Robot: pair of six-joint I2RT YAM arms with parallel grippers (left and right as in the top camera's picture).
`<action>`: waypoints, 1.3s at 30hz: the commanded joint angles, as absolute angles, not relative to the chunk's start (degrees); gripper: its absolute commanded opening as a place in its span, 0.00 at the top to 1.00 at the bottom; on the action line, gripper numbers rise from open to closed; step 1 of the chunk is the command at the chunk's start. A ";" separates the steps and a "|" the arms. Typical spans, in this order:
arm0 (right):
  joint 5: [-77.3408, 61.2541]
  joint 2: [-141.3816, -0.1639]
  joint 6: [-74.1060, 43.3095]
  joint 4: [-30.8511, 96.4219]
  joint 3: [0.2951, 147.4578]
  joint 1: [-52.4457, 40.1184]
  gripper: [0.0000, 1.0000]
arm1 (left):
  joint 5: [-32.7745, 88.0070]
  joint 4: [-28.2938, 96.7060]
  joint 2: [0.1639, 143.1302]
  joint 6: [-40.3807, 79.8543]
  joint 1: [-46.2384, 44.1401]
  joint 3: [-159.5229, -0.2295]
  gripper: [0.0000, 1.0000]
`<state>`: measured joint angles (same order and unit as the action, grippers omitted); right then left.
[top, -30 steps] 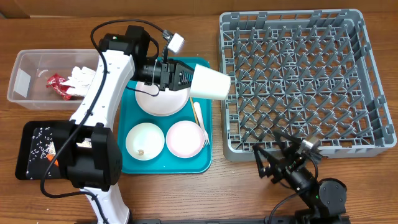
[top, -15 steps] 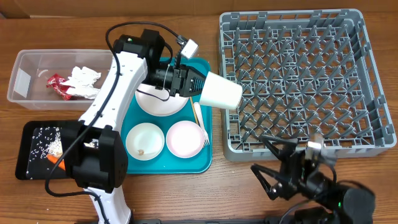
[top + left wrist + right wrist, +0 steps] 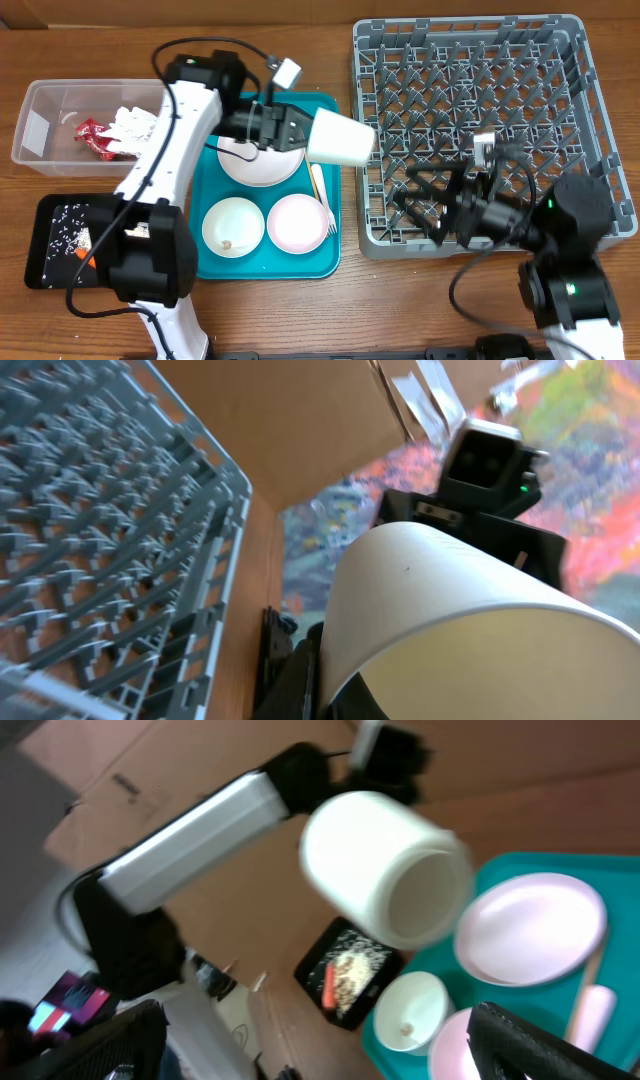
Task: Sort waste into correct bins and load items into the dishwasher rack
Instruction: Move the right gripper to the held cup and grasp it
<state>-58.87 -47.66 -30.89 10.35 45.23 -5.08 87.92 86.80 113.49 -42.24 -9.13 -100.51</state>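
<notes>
My left gripper (image 3: 298,133) is shut on the rim of a small white cup (image 3: 340,138), held on its side above the gap between the teal tray (image 3: 205,185) and the dishwasher rack (image 3: 480,90). In the left wrist view the cup (image 3: 450,620) fills the right half beside the rack (image 3: 100,510). My right gripper (image 3: 412,205) hangs open over the rack's front left part, facing the cup (image 3: 385,865). The plate (image 3: 258,162), white bowl (image 3: 232,225), pink bowl (image 3: 296,222) and fork (image 3: 326,216) lie on the teal tray.
A clear tub (image 3: 40,130) at the far left holds red wrappers (image 3: 93,138) and napkins (image 3: 135,126). A black tray (image 3: 45,265) at the front left holds rice and a carrot (image 3: 85,258). A thin stick (image 3: 315,182) lies by the fork.
The right arm has come up from the table's front edge to above the rack's front left part, jaws still open. The left arm shifted the cup right, then back a little.
</notes>
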 commanded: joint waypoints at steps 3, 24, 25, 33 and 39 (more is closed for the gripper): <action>-60.55 -55.20 -28.23 13.41 46.59 2.63 0.00 | 89.56 88.31 113.45 -44.01 -6.76 -101.69 0.96; -89.93 -60.47 -4.01 16.40 46.02 11.42 0.03 | 90.00 91.22 113.45 -47.81 -14.68 -101.69 0.96; -89.93 -60.47 -3.99 16.43 46.02 11.27 0.03 | 90.13 91.20 113.45 -47.83 -15.11 -101.69 0.96; -89.10 -60.47 -1.65 16.84 46.02 8.62 0.04 | 90.56 89.71 113.45 -47.79 -19.29 -101.69 0.96; -84.49 -60.47 -1.63 16.29 46.02 6.42 0.07 | 90.56 89.43 113.45 -47.77 -20.27 -101.69 0.96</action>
<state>-86.50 -60.60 -2.57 16.67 45.23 7.42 88.64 89.58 113.49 -46.57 -20.14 -100.51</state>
